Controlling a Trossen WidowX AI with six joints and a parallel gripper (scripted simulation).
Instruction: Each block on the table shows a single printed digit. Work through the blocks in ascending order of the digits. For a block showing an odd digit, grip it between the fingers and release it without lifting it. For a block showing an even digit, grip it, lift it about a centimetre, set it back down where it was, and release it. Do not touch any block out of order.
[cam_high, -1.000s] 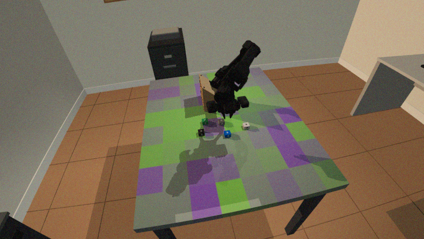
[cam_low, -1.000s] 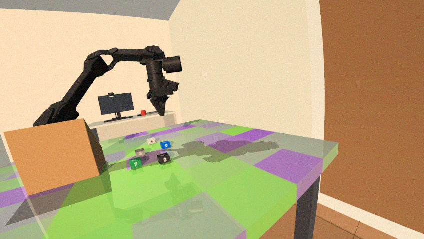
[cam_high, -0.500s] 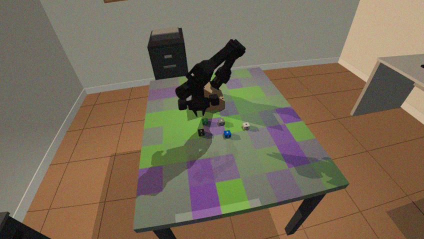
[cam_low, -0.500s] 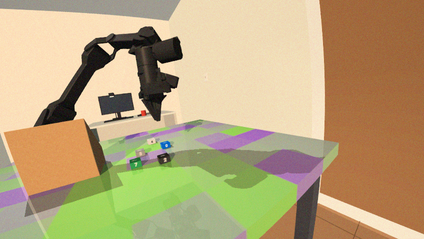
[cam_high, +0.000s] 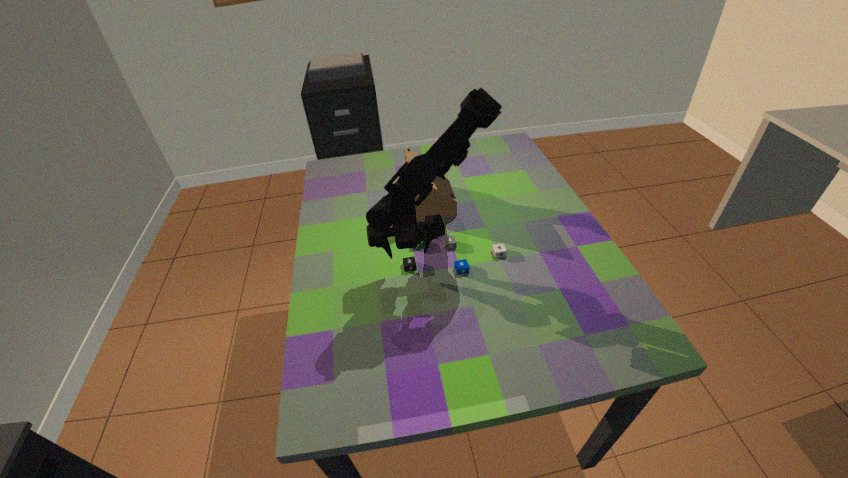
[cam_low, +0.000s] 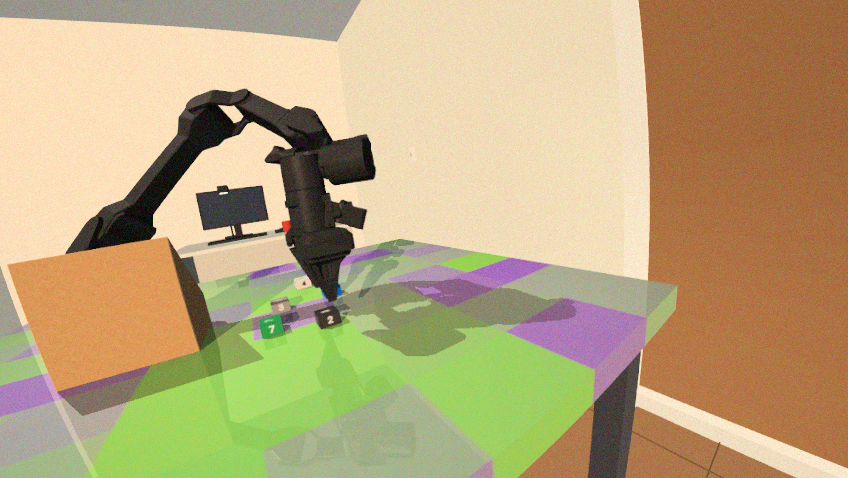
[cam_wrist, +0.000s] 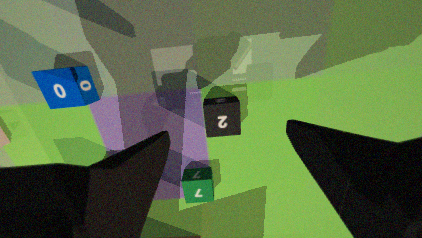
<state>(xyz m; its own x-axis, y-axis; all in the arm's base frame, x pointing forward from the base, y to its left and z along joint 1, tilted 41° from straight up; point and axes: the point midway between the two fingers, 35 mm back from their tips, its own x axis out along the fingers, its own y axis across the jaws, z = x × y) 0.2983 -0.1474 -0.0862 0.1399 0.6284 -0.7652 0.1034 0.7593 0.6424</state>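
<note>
A: Pincer first. How does the gripper (cam_high: 408, 252) (cam_low: 333, 298) (cam_wrist: 226, 131) stand?

B: Released, fingers wide apart, nothing grasped. In the wrist view one fingertip is left of center, the other right.

A: And the black block marked 2 (cam_high: 409, 264) (cam_low: 327, 318) (cam_wrist: 222, 117)?

B: On the table (cam_high: 415, 380) (cam_low: 534, 380) (cam_wrist: 350, 105), near the middle of the wrist frame, lying across the gap between the fingertips as seen there. Digit upside down in that view. Exterior view has the fingertips just above and behind it.

A: Other specimens?

B: Blue block marked 0 (cam_high: 461, 267) (cam_low: 337, 290) (cam_wrist: 60, 90), upper left of the wrist frame, partly behind the fingertips in the exterior view. Green block marked 7 (cam_low: 271, 327) (cam_wrist: 198, 191), lower center of the wrist frame.

A: Farther off?

B: Gray block marked 3 (cam_high: 450, 243) (cam_low: 280, 305), behind the 7 in the exterior view. White block marked 4 (cam_high: 499, 251) (cam_low: 302, 283), rightmost of the blocks in the top view.

A: Surroundings?

B: Tan box (cam_high: 439, 201) (cam_low: 106, 308), left side of the exterior frame. Monitor (cam_low: 232, 207) on a desk behind.
</note>
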